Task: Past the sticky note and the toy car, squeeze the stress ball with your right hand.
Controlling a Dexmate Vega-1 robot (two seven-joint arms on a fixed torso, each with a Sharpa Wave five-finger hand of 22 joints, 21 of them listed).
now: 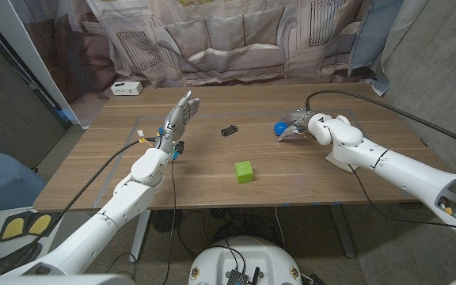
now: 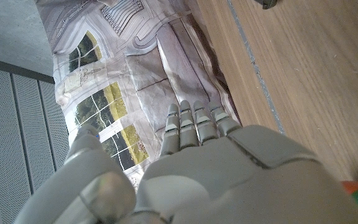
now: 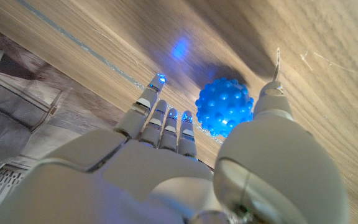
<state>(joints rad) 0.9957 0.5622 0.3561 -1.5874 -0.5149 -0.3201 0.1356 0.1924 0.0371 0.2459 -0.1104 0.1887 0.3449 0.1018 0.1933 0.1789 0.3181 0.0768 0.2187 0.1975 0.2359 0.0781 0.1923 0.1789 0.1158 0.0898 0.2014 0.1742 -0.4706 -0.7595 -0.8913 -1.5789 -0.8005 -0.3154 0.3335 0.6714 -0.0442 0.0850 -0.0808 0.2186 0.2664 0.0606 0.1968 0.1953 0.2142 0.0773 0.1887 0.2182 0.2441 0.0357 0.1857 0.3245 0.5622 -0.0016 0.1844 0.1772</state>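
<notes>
Ball-wise, the bumpy blue rubber stress ball (image 1: 279, 127) sits a little right of centre on the wooden table (image 1: 212, 170), just left of the right hand (image 1: 295, 125), whose spread fingers (image 3: 166, 121) bracket it without squeezing, so closing leftward should do it.

Toy car (image 1: 229, 131) sits near table (image 1: 212, 182) centre. Sticky note block (image 1: 244, 172) lies at 5 o'clock from the car, nearer the front edge. Stress ball (image 1: 279, 127) lies at 3 o'clock from the car, well apart from it, and at 1 o'clock from the note block. Right hand (image 1: 295, 125) stands just beside the ball at its 3 o'clock. Left hand (image 1: 178, 119) stands at 9 o'clock from the car. A small box (image 1: 126, 88) rests at the far left corner, at 10 o'clock from the left hand. A patterned backdrop (image 1: 228, 39) hangs behind the far edge.
</notes>
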